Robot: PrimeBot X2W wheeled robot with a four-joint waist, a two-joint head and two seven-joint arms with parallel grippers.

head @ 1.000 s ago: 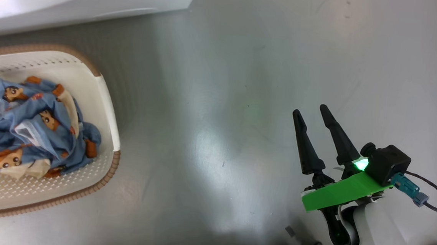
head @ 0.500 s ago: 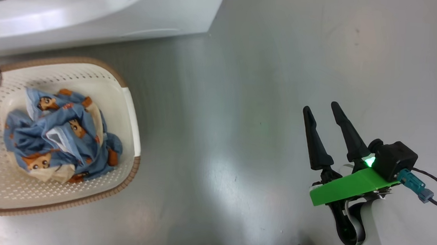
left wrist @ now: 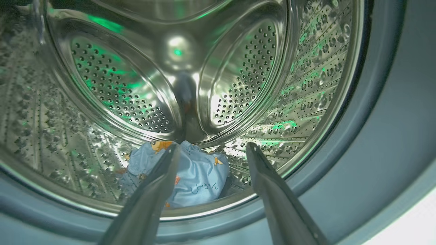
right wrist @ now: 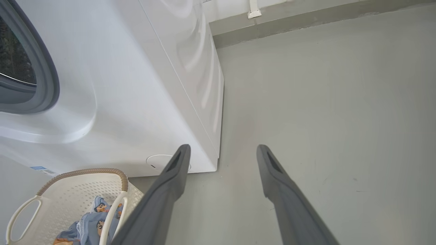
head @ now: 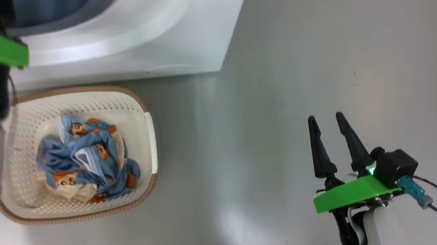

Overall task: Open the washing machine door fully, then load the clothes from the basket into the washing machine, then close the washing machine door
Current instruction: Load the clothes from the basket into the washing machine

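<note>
More washing machine (head: 152,29) in sight than a second ago (camera turned).
Left fingers (left wrist: 150,197) wide, empty, facing one garment (left wrist: 201,177) in drum (left wrist: 112,85); right fingers (head: 320,152) wide, empty, over floor (head: 267,83); clothes (head: 89,155) in basket (head: 142,109).

Left claw (left wrist: 213,145) spread wide, empty, right claw (head: 325,116) spread wide, empty

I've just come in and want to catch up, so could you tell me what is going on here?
The robot is loading laundry. Its left gripper, open and empty, points into the drum of the washing machine, where one blue printed garment lies. More clothes sit in the basket on the floor before the machine. The right gripper hangs open over the floor, holding nothing.
</note>
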